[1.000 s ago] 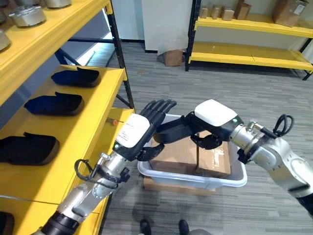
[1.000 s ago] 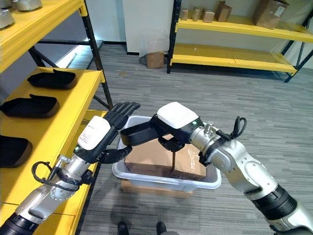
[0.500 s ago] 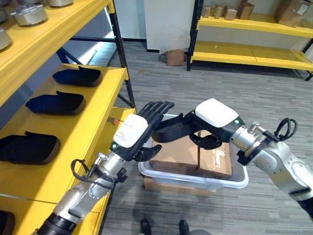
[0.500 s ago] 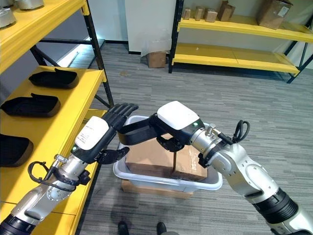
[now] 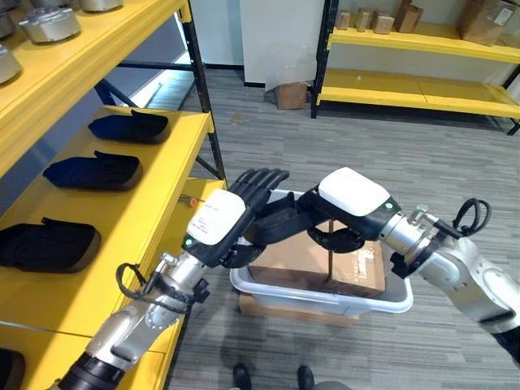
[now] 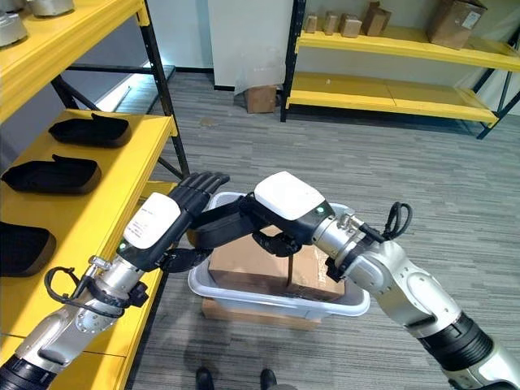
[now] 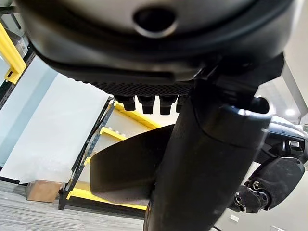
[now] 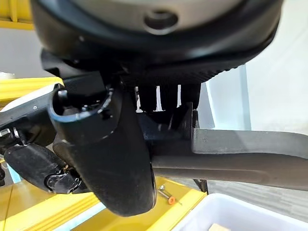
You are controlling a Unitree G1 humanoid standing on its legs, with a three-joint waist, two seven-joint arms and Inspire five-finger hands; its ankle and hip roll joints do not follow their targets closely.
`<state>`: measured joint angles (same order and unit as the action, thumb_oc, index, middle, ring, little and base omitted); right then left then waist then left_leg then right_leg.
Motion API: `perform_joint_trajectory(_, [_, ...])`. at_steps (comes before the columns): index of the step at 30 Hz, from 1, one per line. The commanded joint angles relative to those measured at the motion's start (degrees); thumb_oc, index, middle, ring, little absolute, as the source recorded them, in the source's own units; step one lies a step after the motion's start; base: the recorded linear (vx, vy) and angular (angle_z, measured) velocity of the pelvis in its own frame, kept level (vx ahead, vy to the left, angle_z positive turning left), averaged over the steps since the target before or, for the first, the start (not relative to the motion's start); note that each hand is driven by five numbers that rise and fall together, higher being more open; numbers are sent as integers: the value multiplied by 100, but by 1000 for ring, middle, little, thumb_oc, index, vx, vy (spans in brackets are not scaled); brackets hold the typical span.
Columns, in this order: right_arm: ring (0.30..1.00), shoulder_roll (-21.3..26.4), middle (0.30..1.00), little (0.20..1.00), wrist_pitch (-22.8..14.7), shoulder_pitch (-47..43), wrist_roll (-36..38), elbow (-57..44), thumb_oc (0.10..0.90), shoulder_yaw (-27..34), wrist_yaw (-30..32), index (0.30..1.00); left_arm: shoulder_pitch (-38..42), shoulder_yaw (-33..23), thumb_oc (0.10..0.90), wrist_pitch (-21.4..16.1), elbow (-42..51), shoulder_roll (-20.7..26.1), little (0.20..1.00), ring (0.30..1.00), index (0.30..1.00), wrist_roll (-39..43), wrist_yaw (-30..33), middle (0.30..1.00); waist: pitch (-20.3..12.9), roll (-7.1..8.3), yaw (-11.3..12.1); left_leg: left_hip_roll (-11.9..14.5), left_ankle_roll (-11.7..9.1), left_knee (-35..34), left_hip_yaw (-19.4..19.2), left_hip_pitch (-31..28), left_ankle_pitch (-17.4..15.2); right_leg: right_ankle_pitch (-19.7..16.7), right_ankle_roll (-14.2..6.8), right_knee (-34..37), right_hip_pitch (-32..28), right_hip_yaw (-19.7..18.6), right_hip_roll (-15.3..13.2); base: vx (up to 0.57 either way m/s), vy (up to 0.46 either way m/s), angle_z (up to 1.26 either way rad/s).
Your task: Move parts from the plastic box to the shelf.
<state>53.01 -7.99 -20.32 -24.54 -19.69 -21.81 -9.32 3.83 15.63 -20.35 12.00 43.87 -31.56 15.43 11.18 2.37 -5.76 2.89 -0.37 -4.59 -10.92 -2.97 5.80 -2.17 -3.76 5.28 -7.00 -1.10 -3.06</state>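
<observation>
Four black parts (image 5: 89, 171) are already lying on the yellow shelf (image 5: 166, 175) at the left, spaced from far to near along the middle level, so the task looks partly done. One more dark part (image 6: 231, 226) is being held over the far left corner of the plastic box (image 5: 325, 296), which is sitting on the floor just beside the shelf post.

Both hands are meeting on this part. The right hand (image 5: 341, 218) is coming in from the right with its fingers curled round the part's right end, which its own wrist view confirms. The left hand (image 5: 236, 213) is at the part's left end with its fingers straight and pointing up, the thumb seeming to press the part from below, so it is supporting rather than gripping; this looks like a handover, though that is my reading.

Inside the box only a cardboard carton (image 5: 301, 260) is showing, and whether any parts are lying beneath it I cannot tell. Left to do: carrying this part across to the shelf and setting it beside the others.
</observation>
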Motion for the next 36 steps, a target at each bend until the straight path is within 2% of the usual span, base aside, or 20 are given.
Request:
perform_joint_trajectory(1, [300,-186,300,300,-262,-658,272,-176,400,201,514,300,710,3,900,-253,220,40,1000,1000,1000,392,218,1000,-486,77,139,359,-249,-41,290,-349,-731,220,-233,-182,95,389,-39,0,0,0])
perform_joint_trajectory(4, [300,-218,300,300,-317,-708,183,-50,400,17,481,300,786,89,900,-228,129,45,1000,1000,1000,371,269,1000,-491,77,139,364,-251,-41,296,-347,-724,220,-228,-185,100,392,-37,0,0,0])
perform_joint_trajectory(10, [300,-397,300,300,-507,-1053,249,311,400,-480,414,300,1331,686,900,-12,-650,-146,1000,1000,1000,276,593,1000,-541,92,57,373,-245,-41,254,-377,-742,242,-214,-212,106,343,-23,0,0,0])
perform_joint_trajectory(11, [300,-435,300,300,-563,-1175,219,423,400,-612,519,300,1409,808,900,-73,-808,-208,1000,1000,1000,245,627,1000,-555,98,60,378,-245,-41,250,-391,-748,249,-208,-215,98,339,-21,13,-5,-5])
perform_joint_trajectory(27, [300,-611,300,300,-737,-1373,27,519,400,-779,726,300,1533,948,900,-35,-804,-419,1000,1000,1000,230,526,1000,-577,112,102,378,-240,-41,284,-407,-766,275,-204,-219,69,369,-13,1,0,0])
perform_joint_trajectory(29, [300,-622,300,300,-771,-1365,-27,495,400,-762,761,300,1539,949,900,-29,-802,-414,1000,1000,1000,13,517,1000,-573,108,108,376,-242,-41,292,-403,-763,279,-202,-217,65,368,-11,0,0,0])
perform_joint_trajectory(30, [300,-629,300,300,-792,-1374,-26,496,400,-765,748,300,1546,967,737,-21,-816,-400,772,772,772,28,487,772,-575,109,105,376,-245,-41,288,-405,-763,278,-204,-219,67,369,-11,0,0,0])
perform_joint_trajectory(31, [300,-606,300,300,-790,-1389,1,439,400,-806,757,300,1567,996,400,-37,-809,-389,300,300,300,58,474,300,-572,107,107,378,-241,-41,280,-406,-766,279,-209,-207,58,369,-13,0,0,0])
perform_joint_trajectory(36, [300,-634,300,300,-809,-1380,-1,417,400,-819,768,300,1587,1056,400,-17,-832,-371,300,300,300,-25,663,300,-565,100,99,376,-236,-41,277,-408,-768,286,-202,-211,57,366,-10,0,0,0])
